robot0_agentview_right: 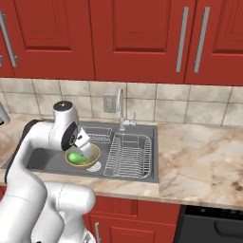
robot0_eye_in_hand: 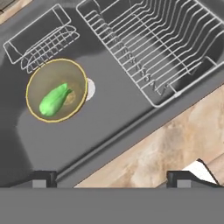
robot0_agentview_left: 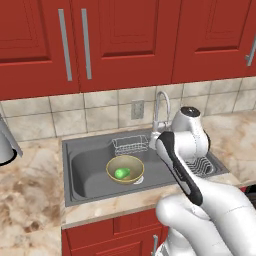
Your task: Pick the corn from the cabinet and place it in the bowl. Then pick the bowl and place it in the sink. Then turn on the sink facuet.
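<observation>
The olive-tan bowl (robot0_eye_in_hand: 56, 90) sits on the floor of the grey sink (robot0_eye_in_hand: 113, 109), the green corn (robot0_eye_in_hand: 54, 100) lying inside it. Above the worktop (robot0_eye_in_hand: 175, 144) edge, the hand (robot0_eye_in_hand: 111, 178) hangs with fingers spread wide, gripping nothing.

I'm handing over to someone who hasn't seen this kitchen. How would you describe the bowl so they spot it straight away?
Start at the grey steel sink set in the marble counter, under the red cabinets. On the basin floor, just in front of the small wire rack, sits a round, shallow olive-tan bowl with a paler yellowish rim. It is the only dish there, with the green corn lying inside it.
</observation>
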Available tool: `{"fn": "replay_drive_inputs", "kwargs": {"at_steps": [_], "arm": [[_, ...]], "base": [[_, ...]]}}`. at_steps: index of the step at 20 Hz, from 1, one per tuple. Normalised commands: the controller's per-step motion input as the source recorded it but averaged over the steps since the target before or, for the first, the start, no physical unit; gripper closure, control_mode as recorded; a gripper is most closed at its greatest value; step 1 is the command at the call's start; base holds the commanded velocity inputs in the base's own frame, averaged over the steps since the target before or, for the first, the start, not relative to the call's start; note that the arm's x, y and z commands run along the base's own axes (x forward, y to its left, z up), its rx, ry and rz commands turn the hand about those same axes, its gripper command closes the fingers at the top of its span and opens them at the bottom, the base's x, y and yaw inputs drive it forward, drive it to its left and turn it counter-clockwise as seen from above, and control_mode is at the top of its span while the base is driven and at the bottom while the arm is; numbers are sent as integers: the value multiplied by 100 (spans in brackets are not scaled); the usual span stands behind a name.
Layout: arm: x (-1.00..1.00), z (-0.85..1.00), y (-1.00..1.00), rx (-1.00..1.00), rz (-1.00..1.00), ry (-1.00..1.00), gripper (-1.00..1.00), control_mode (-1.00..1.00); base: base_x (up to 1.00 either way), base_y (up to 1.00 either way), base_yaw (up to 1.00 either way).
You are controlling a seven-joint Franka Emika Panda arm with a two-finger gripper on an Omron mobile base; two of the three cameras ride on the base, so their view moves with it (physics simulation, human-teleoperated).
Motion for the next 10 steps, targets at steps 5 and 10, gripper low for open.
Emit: {"fn": "replay_drive_inputs", "kwargs": {"at_steps": [5, 10], "arm": [[0, 0, -80, 39, -9, 0, -100, -100], [16, 6, -99, 59, -20, 0, -100, -100]], "base": [[0, 0, 0], [0, 0, 0]]}}
